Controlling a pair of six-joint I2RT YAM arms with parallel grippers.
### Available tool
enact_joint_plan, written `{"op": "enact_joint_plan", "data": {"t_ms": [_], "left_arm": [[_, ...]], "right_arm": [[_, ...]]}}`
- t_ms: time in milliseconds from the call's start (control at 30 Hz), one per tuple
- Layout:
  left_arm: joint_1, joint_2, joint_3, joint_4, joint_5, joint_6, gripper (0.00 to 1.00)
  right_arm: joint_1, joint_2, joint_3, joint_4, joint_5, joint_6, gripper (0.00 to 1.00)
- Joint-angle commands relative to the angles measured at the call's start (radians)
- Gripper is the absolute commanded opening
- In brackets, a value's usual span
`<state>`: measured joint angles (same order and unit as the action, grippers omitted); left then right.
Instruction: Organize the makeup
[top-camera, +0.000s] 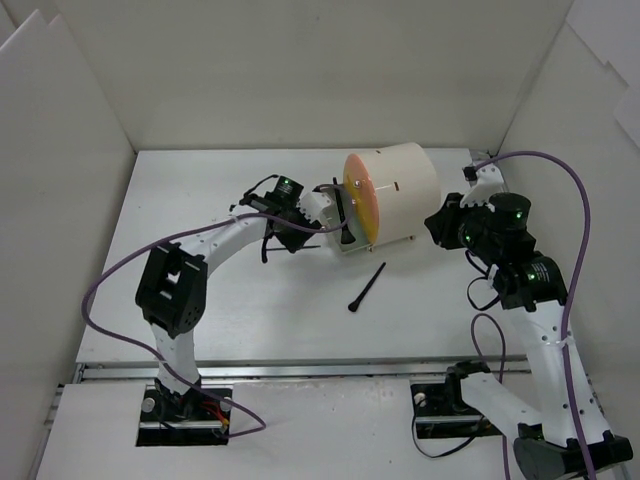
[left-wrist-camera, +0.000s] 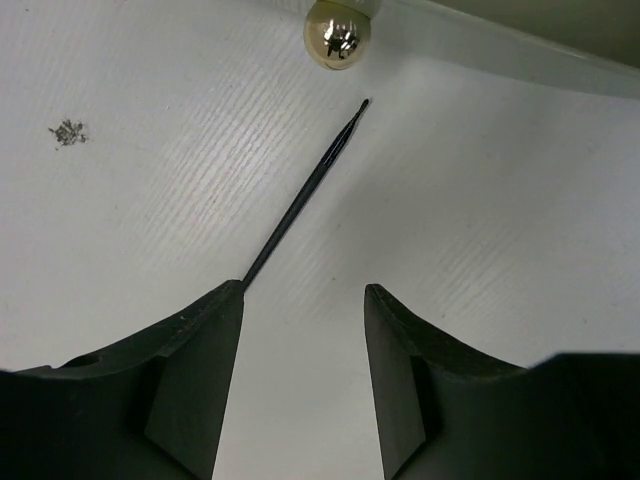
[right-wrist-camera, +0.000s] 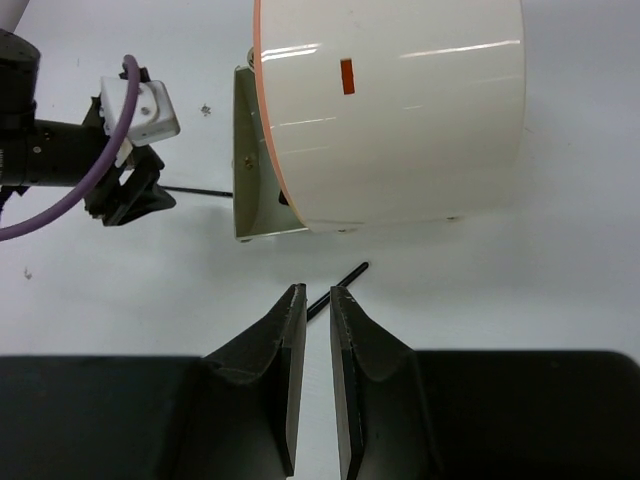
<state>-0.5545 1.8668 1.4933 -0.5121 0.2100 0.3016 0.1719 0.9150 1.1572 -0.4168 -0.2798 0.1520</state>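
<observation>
A thin black brush (left-wrist-camera: 300, 200) lies slanted on the white table (top-camera: 250, 330), just left of the big cream cylinder (top-camera: 400, 180), its fine tip pointing at a gold knob (left-wrist-camera: 337, 33) on the cylinder's base. Its other end disappears at the tip of 1 finger of the left gripper (left-wrist-camera: 303, 290), whose jaws stand moderately wide with nothing between them. A second black brush (top-camera: 367, 288) lies diagonally on the table, just near of the cylinder and between the 2 arms. The right gripper (right-wrist-camera: 315, 290) hangs high to the right of the cylinder, jaws narrowed to a slim empty slit.
</observation>
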Motion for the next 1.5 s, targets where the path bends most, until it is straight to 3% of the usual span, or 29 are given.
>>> {"op": "enact_joint_plan", "data": {"t_ms": [0,233,400,533,733,1000,1467], "left_arm": [[0.004,0.022,0.051,0.027,0.060,0.008,0.47],[0.063,-0.047,0.064,0.185,0.120,-0.208,0.47],[0.123,-0.086,0.154,0.321,0.117,-0.568,0.42],[0.133,-0.006,0.261,0.360,0.146,-0.758,0.34],[0.122,0.141,0.381,0.418,0.193,-0.952,0.35],[0.058,0.245,0.458,0.455,0.132,-0.969,0.35],[-0.001,0.342,0.495,0.351,-0.067,-0.993,0.35]], "right_arm": [[0.006,0.016,0.062,0.046,-0.005,-0.022,0.14],[0.005,0.041,0.101,0.030,0.007,-0.042,0.13],[0.006,0.035,0.095,0.029,0.039,-0.045,0.13],[0.008,0.028,0.087,0.029,0.051,-0.046,0.13],[0.005,0.010,0.072,0.029,0.082,-0.052,0.13],[0.000,-0.022,0.050,0.019,0.097,-0.046,0.13],[0.000,-0.079,0.021,-0.011,0.100,-0.028,0.14]]}}
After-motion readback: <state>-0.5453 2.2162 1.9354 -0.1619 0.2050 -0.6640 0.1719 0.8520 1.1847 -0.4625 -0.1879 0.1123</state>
